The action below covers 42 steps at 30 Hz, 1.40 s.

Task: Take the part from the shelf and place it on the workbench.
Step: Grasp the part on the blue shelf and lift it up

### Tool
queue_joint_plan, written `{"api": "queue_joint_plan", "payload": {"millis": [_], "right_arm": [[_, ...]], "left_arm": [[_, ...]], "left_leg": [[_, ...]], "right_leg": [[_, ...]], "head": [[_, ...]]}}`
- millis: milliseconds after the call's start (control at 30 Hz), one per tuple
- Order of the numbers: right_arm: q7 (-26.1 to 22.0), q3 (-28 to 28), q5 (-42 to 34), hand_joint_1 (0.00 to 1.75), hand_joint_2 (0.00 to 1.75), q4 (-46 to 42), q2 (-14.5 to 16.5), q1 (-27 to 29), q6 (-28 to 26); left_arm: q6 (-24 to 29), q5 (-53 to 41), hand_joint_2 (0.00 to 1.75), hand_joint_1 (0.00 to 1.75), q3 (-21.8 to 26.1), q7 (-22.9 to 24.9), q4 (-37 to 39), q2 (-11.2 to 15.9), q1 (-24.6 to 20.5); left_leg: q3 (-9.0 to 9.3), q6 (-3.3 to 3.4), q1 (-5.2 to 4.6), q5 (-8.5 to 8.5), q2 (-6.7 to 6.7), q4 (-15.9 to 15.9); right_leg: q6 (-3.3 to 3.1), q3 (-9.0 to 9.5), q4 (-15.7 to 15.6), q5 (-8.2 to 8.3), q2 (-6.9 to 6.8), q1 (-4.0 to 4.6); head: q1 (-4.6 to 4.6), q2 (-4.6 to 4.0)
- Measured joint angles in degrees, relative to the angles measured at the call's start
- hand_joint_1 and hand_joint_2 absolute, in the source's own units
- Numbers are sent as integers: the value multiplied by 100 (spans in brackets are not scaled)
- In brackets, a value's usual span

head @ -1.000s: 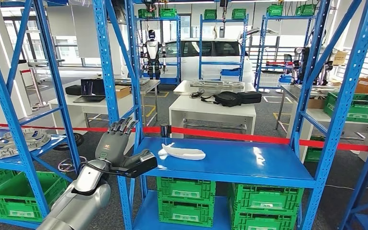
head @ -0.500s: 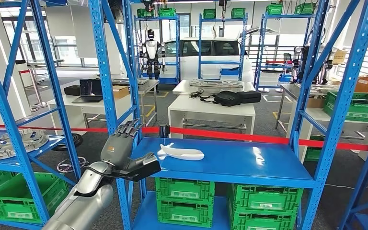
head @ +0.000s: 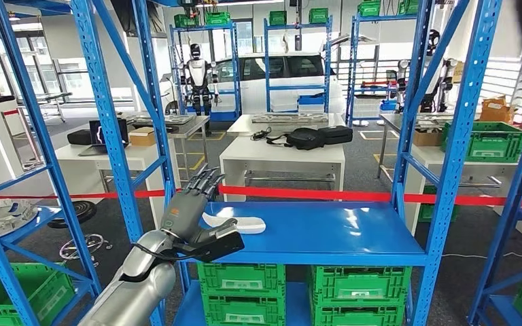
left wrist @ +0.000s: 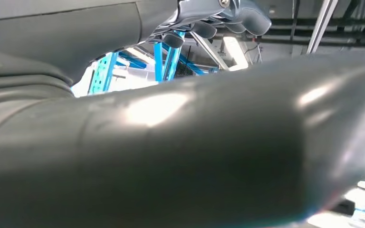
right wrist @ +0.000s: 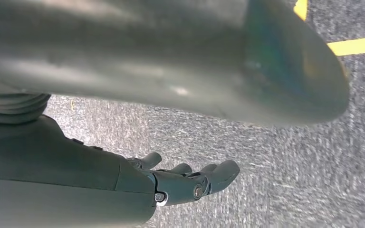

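Head view: a blue shelf (head: 326,234) fills the lower middle, grey floor and white tables behind. Centre-left on it lies the white part (head: 234,223), probably light, stiff, smooth plastic; grip its narrow middle. Left hand (head: 192,216) hovers beside it, fingers spread, empty. Right hand (right wrist: 180,183) hangs, fingers loosely apart.

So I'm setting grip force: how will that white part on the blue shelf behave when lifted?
The white part looks like a thin moulded shell, so probably stiff and light. Its glossy, curved surface may slip. It lies low and flat on the blue shelf, so unlikely to roll.
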Motion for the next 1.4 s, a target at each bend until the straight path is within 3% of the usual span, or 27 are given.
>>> {"api": "queue_joint_plan", "payload": {"millis": [67,200,267,333,367,400,433,500,533,567,667,733,800,867,900,933,967,1033,1100,1167,1233,1300,1367,1400], "right_arm": [[-11,-4,8,0,0,4,15,-1,2],[-16,-13,19,0,0,7,19,-6,9],[-3,-17,27,0,0,7,16,-23,10],[10,-32,48,0,0,7,5,-33,10],[14,-42,58,0,0,7,1,-27,10],[17,-50,66,0,0,7,-2,-18,11],[20,-55,70,0,0,7,-2,-8,11],[20,-58,76,0,0,8,-2,6,12],[20,-58,80,0,0,12,0,8,14],[22,-59,85,0,0,16,2,6,16],[29,-62,102,0,0,24,5,5,21],[29,-64,116,0,0,24,2,-2,19],[33,-67,132,0,0,24,-8,-10,14],[37,-75,149,0,0,24,-16,-10,10],[37,-80,155,0,0,24,-18,-6,10],[36,-85,163,0,0,24,-18,-4,10],[34,-87,169,0,0,24,-18,-3,10],[30,-90,179,0,0,27,-11,-4,11],[30,-92,184,0,0,31,1,-5,15],[34,-95,193,0,0,32,4,-12,22],[37,-95,218,0,0,31,1,-39,30],[37,-93,249,0,0,31,-9,-82,37],[39,-93,265,0,0,31,-28,-98,40],[41,-93,268,0,0,31,-37,-94,42]], "left_arm": [[-16,37,0,0,-3,-13,-42,-33,5],[-34,52,0,0,-8,3,-147,-106,14],[-42,56,0,0,-9,56,-173,-128,12],[-58,64,0,0,-19,133,-171,-141,41],[-64,81,0,0,-26,166,-166,-142,69],[-69,98,0,0,-33,187,-161,-140,93],[-69,117,0,0,-39,196,-155,-138,108],[-68,149,0,0,-49,218,-146,-136,117],[-63,157,0,0,-58,244,-137,-132,113],[-56,168,0,0,-71,280,-126,-125,112],[-36,229,0,0,-98,370,-83,-59,104],[-21,267,0,0,-105,404,-51,-2,78],[0,283,0,0,-134,460,0,61,48],[7,283,0,0,-173,554,77,121,46],[5,280,0,0,-186,609,115,151,52],[2,277,0,0,-191,662,149,182,56],[-7,275,0,0,-193,704,178,215,52],[-30,275,0,0,-201,767,239,283,38],[-49,275,0,0,-221,796,304,336,29],[-52,273,0,0,-237,814,333,371,29],[-45,264,0,0,-238,844,342,405,18],[-40,253,0,0,-239,874,361,436,10],[-39,247,0,0,-242,884,385,453,39],[-39,245,0,0,-243,883,397,459,64]], "left_leg": [[191,105,-81,270,-6,-567],[433,176,-53,254,8,-784],[562,198,-20,211,16,-834],[632,202,-14,133,12,-836],[673,191,-8,85,9,-828],[719,175,2,33,7,-814],[768,151,19,-26,5,-792],[853,79,56,-167,7,-723],[882,37,66,-234,6,-683],[896,-8,69,-297,7,-656],[964,-121,69,-404,5,-611],[902,-177,85,-470,2,-404],[539,-216,96,-642,0,222],[28,-220,94,-849,1,890],[-144,-200,88,-853,0,1005],[-224,-167,74,-751,0,924],[-205,-119,47,-519,-1,643],[-48,4,-40,120,-7,-147],[89,84,-108,446,-15,-621],[197,120,-107,420,-15,-729],[347,153,-73,386,-11,-820],[468,177,-51,323,-13,-867],[545,187,-46,232,-29,-862],[594,182,-43,178,-40,-851]], "right_leg": [[33,61,-27,-72,8,4],[112,105,100,-74,-28,18],[155,-156,575,-169,-62,15],[216,-614,1231,-421,-75,-6],[245,-808,1426,-511,-78,-22],[272,-926,1457,-502,-84,-38],[304,-945,1286,-351,-93,-59],[382,-790,586,187,-126,-110],[383,-712,284,340,-144,-119],[352,-657,110,432,-158,-116],[158,-575,71,383,-156,-86],[71,-461,62,324,-135,-91],[22,-339,53,241,-116,-91],[2,-223,52,136,-96,-78],[-5,-156,52,79,-82,-69],[-10,-84,51,21,-68,-60],[-12,-9,48,-37,-55,-54],[2,120,35,-145,-36,-50],[53,205,-2,-214,-23,-49],[110,260,-7,-200,-23,-39],[139,208,183,-168,-53,-30],[170,-114,703,-268,-84,-31],[215,-587,1286,-533,-91,-33],[234,-760,1412,-617,-92,-38]], "head": [[1,-1],[4,0],[10,0],[17,0],[20,0],[21,0],[21,0],[24,0],[27,-1],[27,-1],[22,1],[13,-1],[2,-1],[-2,1],[-5,0],[-5,0],[-6,0],[-6,0],[-10,0],[-14,0],[-12,0],[-7,0],[0,0],[2,0]]}}
